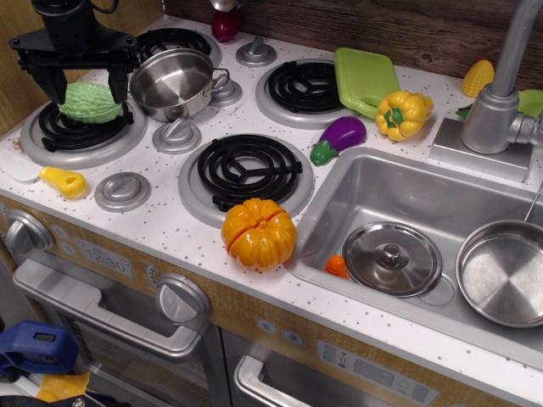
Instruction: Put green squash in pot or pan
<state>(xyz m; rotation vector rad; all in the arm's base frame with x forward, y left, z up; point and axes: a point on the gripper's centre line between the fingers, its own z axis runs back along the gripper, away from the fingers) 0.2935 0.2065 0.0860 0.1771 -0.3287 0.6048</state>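
The light green bumpy squash [91, 103] lies on the front left burner [81, 131]. My black gripper [87, 87] hangs right over it, its two fingers open and straddling the squash on either side. I cannot tell if the fingers touch it. The small shiny steel pot [176, 82] with loop handles stands just to the right of the squash, between the left burners, empty and upright.
An orange pumpkin [259, 234] sits at the counter's front edge. A purple eggplant [339, 137], yellow pepper [402, 114] and green cutting board [365, 79] lie at the back right. The sink [356, 191] holds a steel lid [392, 258] and a shallow pan [505, 273]. A faucet [501, 93] stands behind it.
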